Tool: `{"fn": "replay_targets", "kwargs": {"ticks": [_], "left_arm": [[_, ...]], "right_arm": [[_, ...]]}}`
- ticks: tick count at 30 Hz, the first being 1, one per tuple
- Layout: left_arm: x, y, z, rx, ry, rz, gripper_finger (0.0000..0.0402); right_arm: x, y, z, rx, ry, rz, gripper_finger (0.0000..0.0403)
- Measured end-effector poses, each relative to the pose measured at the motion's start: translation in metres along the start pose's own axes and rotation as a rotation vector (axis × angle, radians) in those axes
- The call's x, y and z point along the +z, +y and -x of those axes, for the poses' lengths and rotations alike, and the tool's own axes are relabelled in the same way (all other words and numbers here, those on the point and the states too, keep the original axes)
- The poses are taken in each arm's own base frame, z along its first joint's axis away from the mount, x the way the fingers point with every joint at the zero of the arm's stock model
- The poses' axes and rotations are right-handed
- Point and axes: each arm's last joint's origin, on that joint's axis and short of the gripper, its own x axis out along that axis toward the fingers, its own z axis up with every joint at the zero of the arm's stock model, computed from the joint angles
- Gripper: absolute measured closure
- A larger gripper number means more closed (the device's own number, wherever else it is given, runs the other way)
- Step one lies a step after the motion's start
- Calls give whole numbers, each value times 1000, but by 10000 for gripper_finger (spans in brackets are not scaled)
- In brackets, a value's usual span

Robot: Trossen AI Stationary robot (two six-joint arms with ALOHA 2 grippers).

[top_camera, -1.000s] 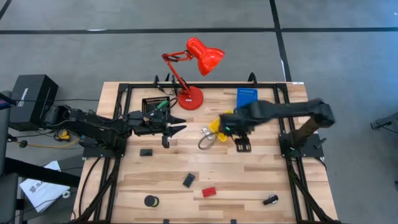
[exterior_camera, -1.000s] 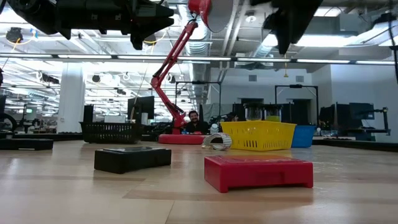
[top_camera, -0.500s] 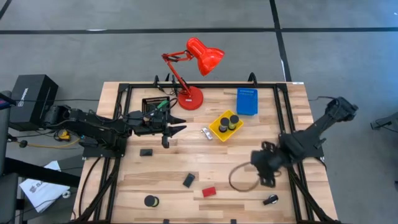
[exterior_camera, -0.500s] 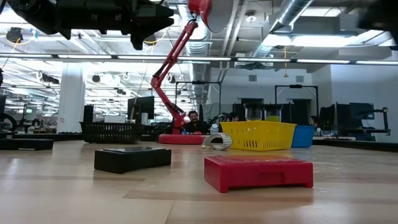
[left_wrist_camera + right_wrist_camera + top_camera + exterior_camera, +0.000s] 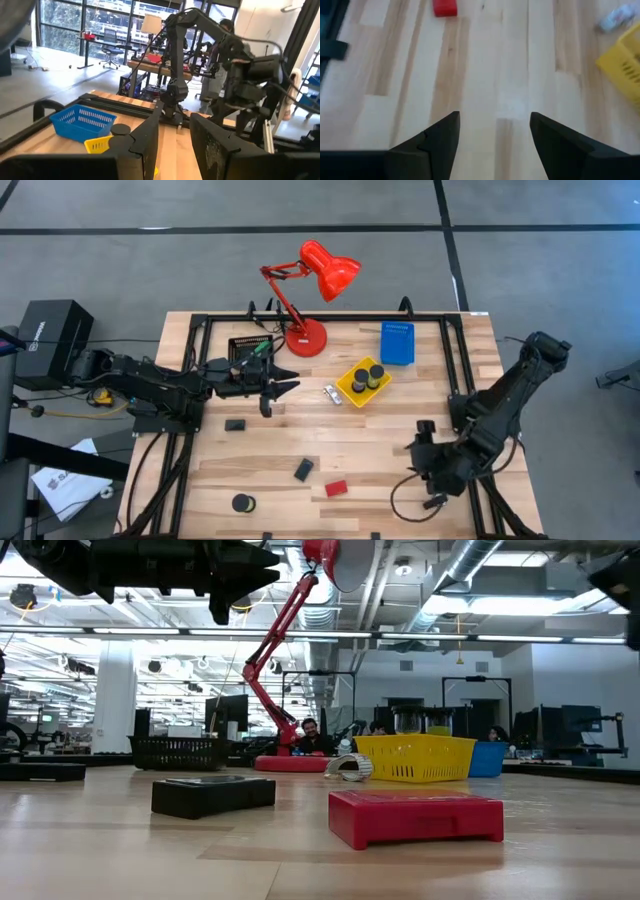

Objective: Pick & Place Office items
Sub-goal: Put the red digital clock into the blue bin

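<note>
Right wrist view shows the right pincer (image 5: pixel 492 145) with fingers wide apart and nothing between them, over bare planks of the wooden counter (image 5: pixel 485 65); a small red block (image 5: pixel 444 7) lies at the frame's top. High view places this pincer (image 5: pixel 432 473) lower right, close to the counter's front edge, with a small black oblong piece (image 5: pixel 435 501) just below. Left pincer (image 5: pixel 280 388), partly apart and empty, hovers left of centre beside the black mesh tray (image 5: pixel 249 347). Open planks spread across the middle.

Right gripper (image 5: pixel 492 131) agape; left arm outstretched.
</note>
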Motion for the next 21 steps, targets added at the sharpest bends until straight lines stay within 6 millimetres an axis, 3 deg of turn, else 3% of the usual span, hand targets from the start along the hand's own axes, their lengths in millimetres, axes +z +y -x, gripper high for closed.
{"fn": "replay_targets", "kwargs": {"ticks": [6,13,21], "left_arm": [[-1,-4,0,-17,4,94,294],[-1,-5,1,-22,4,95,294],[-1,-5,1,-24,3,123,294]], "right_arm": [[2,-15,-22,38,-166,14,177],[20,-28,-54,257,-468,-119,197],[25,-17,-97,282,-512,-151,209]]}}
